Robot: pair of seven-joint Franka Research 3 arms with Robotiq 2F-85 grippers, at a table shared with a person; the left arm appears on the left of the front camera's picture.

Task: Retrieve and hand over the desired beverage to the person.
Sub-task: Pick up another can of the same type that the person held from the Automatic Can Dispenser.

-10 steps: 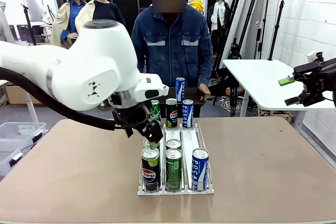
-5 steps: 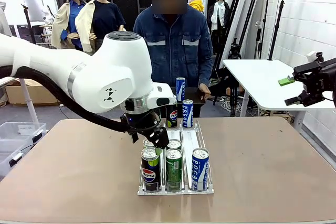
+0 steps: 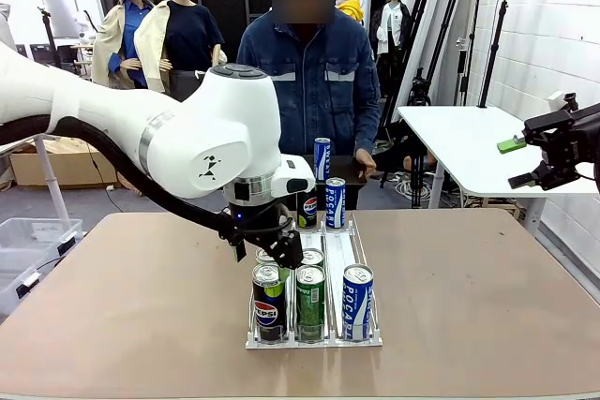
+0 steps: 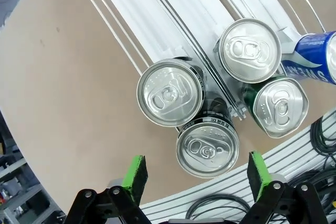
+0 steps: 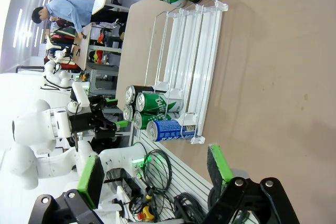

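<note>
A clear rack (image 3: pixel 314 339) on the brown table holds a front row of a Pepsi can (image 3: pixel 267 302), a green can (image 3: pixel 310 299) and a blue Pocari can (image 3: pixel 357 299), with two more cans behind. Several cans (image 3: pixel 322 199) stand at its far end. My left gripper (image 3: pixel 278 248) hangs open just above the left lane. From its wrist, the Pepsi can top (image 4: pixel 207 149) sits between the green pads (image 4: pixel 135 174) of the left gripper (image 4: pixel 197 176). The person (image 3: pixel 309 81) in a denim jacket stands at the far edge. My right gripper (image 3: pixel 516 163) is open off to the right, also open as seen from its own wrist (image 5: pixel 156 174).
A white side table (image 3: pixel 469 147) and tripods stand at the right. A clear plastic bin (image 3: pixel 28 241) sits on the floor at the left. Brown tabletop (image 3: pixel 469 297) lies bare on both sides of the rack (image 5: pixel 194 51).
My left arm has swung to the right, and its gripper has moved slightly right and down over the rack's left lane. The right arm and the cans have not moved.
</note>
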